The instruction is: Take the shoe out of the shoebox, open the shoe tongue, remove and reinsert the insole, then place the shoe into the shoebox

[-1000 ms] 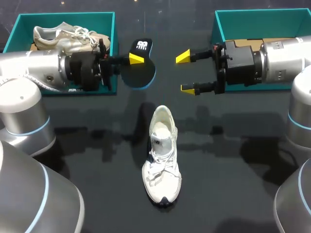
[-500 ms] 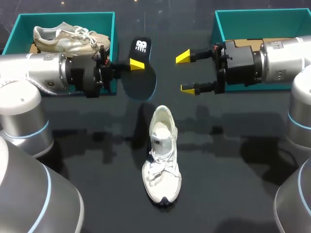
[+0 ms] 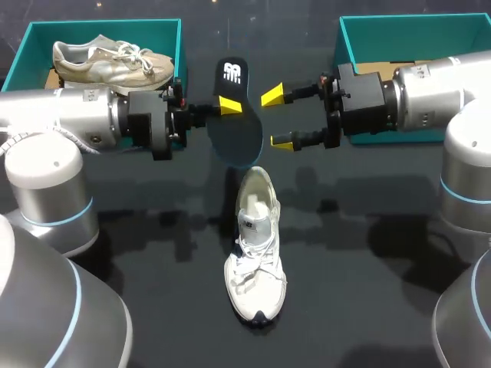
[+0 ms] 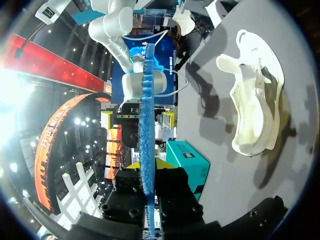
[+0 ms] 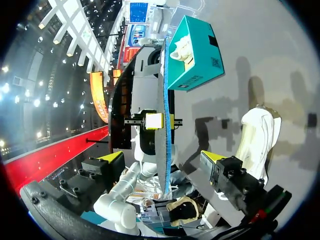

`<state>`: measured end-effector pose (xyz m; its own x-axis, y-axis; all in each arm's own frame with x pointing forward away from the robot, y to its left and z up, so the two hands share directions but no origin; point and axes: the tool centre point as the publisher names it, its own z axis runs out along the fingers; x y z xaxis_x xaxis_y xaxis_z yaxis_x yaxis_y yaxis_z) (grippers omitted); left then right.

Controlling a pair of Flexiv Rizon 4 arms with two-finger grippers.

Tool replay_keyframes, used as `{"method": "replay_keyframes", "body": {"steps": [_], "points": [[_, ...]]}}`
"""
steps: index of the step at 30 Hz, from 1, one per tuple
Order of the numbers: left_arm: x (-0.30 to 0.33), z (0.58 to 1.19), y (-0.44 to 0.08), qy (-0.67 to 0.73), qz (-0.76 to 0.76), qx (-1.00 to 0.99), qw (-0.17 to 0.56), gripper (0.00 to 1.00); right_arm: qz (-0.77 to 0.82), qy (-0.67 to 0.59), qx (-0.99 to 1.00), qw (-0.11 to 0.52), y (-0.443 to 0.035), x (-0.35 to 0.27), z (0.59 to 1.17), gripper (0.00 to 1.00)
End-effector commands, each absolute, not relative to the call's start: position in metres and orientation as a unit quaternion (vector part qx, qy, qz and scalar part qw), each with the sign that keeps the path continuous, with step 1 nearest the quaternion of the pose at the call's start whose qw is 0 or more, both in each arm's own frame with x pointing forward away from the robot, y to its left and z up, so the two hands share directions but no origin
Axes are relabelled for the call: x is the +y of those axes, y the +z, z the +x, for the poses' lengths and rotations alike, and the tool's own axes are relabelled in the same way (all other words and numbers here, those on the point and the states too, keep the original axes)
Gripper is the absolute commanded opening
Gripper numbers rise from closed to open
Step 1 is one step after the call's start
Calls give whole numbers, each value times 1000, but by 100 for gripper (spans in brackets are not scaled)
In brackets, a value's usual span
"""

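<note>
a dark table fills the head view, with a teal left shoebox at its far left and a teal right shoebox at its far right. the left shoebox holds a beige shoe lying on its side. most of the right shoebox's inside is hidden behind the right arm. the white shoe stands upright in the middle of the table, outside both boxes, with its heel toward them. just beyond the heel and lifted clear of the table, the dark insole is held roughly flat. the left gripper has its fingers closed on the insole's middle, and the left wrist view shows the blue edge rising from between them. the right gripper sits just beside the insole's far side, jaws spread wide and holding nothing.

over the last second the left arm has swung the insole from beside the left shoebox toward the middle, and the right gripper has closed in from the right. the insole is already out of the shoe. the step in hand looks like a handover or a two-gripper steadying before it goes back into the shoe.
</note>
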<state>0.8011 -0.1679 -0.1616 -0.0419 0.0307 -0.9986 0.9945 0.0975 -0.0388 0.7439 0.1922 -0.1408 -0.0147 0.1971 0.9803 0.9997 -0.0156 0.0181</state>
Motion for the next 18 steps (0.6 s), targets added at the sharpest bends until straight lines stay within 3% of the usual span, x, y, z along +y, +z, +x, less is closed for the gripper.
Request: {"method": "replay_keyframes", "body": {"steps": [1,4,5,18], "points": [[-181,810,-164,-478,473,541,505,0,-546,-455,-549,441,-142,198,745,95],[-186,812,-164,-480,472,539,505,0,-543,-454,-552,442,-142,201,745,58],[-187,813,-164,-481,473,539,505,0,-542,-454,-552,442,-143,202,745,51],[-200,817,-165,-484,471,530,513,0,-528,-453,-558,452,-142,213,744,43]]}}
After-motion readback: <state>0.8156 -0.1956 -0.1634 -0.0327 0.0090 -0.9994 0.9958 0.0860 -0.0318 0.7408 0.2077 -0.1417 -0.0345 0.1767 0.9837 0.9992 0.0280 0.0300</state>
